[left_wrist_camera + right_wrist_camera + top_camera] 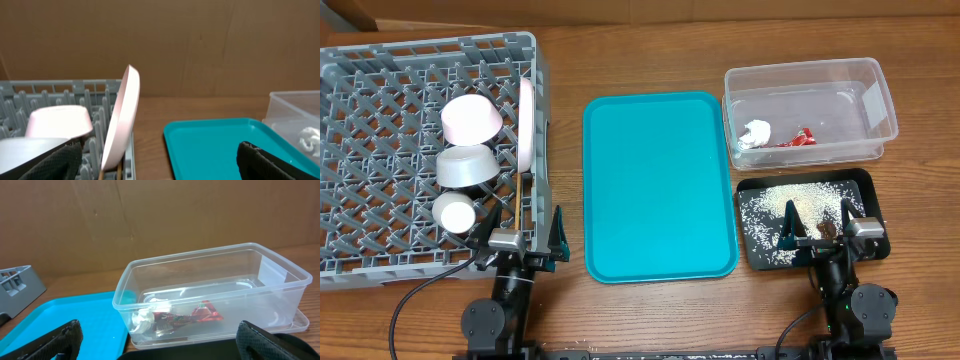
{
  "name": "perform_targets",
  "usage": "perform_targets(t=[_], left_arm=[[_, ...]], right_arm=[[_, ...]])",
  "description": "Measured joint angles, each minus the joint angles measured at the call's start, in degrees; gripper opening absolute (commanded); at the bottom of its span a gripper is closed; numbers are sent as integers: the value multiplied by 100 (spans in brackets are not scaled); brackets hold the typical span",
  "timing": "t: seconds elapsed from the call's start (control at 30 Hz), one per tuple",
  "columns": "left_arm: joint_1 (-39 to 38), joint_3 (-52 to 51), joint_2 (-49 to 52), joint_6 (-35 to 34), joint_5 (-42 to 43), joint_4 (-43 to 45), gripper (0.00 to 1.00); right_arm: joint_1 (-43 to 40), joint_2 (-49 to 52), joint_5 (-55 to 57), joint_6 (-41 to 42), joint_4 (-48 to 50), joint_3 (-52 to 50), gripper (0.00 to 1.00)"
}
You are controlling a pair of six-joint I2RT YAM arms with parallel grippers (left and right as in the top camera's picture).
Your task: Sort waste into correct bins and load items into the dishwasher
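Note:
The grey dish rack (380, 100) holds a pinkish bowl (470, 118), a grey bowl (468, 166), a small white cup (454, 212) and a white plate (527, 125) standing on edge at its right side. The chopsticks (527, 198) lie along the rack's right wall. The clear tub (875, 100) holds the white napkin (756, 133) and the red-and-white wrapper (798, 138). The black tray (868, 190) holds rice grains (765, 210) and a brown bit (827, 230). My left gripper (525, 241) is open and empty at the rack's front right corner. My right gripper (818, 230) is open and empty over the black tray.
The flat teal serving tray (658, 185) lies between the rack and the bins. The left wrist view shows the plate (122, 117), the pinkish bowl (60, 122) and the teal tray (215, 145). The right wrist view shows the tub (200, 262), wrapper (197, 317) and napkin (144, 320).

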Motion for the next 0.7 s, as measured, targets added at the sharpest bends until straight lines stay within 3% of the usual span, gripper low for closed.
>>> perform_targets(t=[0.23,0.7], left_arm=[[0,-72,0,2,-109,-686,100],[0,-70,2,2,-146,-688,100]], right_arm=[[0,-2,2,0,-2,0,100],[0,0,0,0,0,0,100]])
